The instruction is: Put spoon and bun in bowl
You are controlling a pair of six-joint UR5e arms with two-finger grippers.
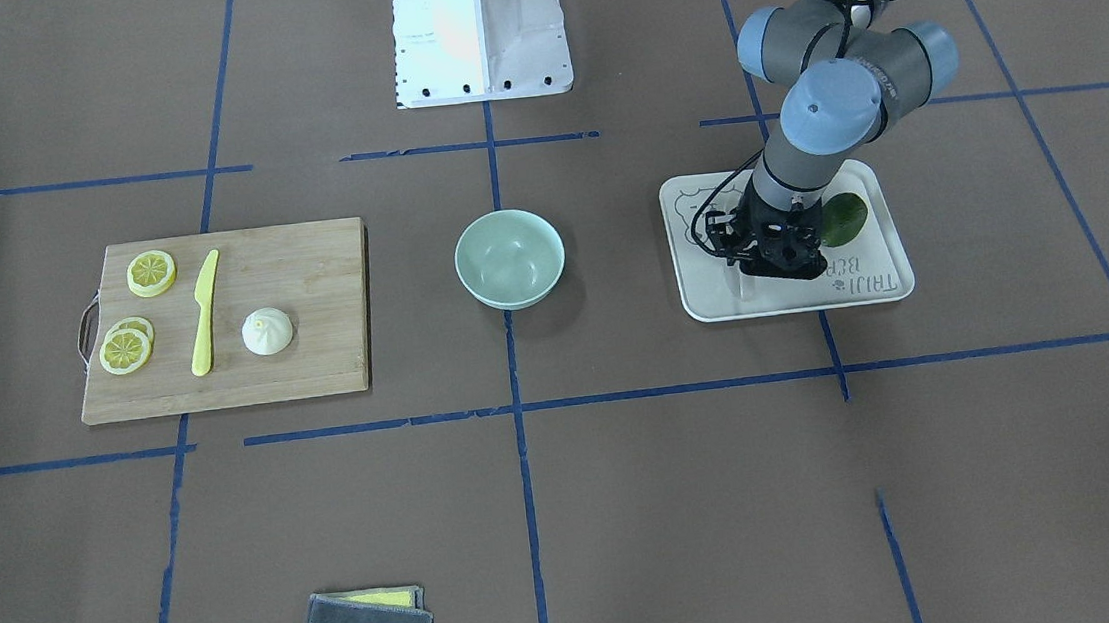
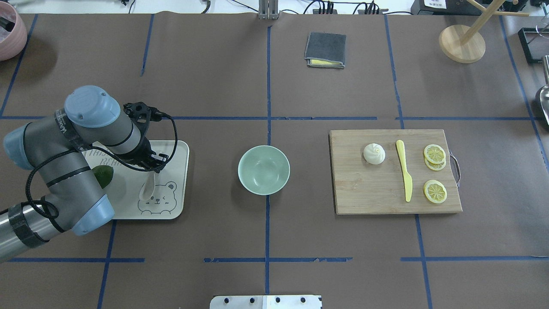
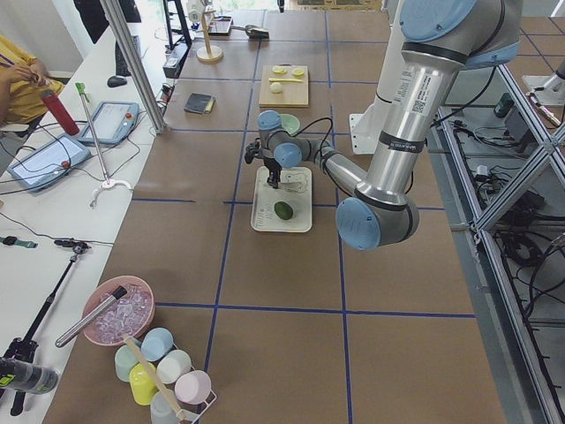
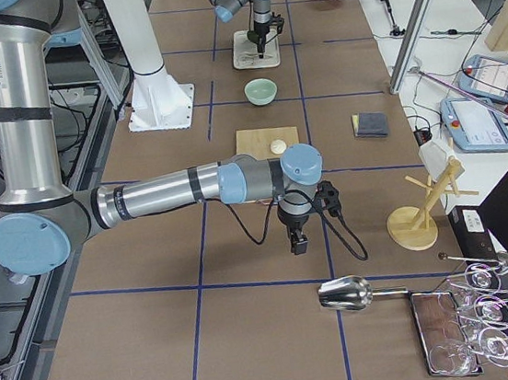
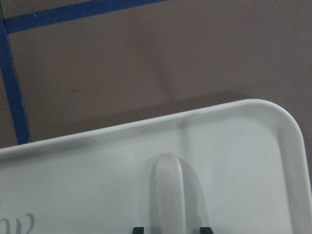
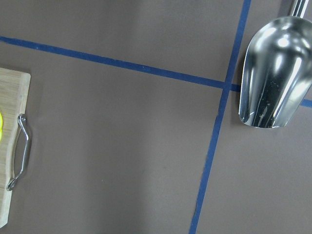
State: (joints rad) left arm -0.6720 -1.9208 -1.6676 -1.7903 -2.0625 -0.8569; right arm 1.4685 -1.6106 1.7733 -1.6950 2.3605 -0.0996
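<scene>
Ranking by size, we note the cutting board to the robot's right of the bowl, the bear-print tray to its left, the pleated white bun on the board and the off-white spoon on the tray. The left gripper stands over the spoon's handle, jaws spread either side, not yet closed. The spoon's long axis runs toward and away from the robot, scoop nearer. The right gripper hangs beyond the board; its state we cannot tell.
</scene>
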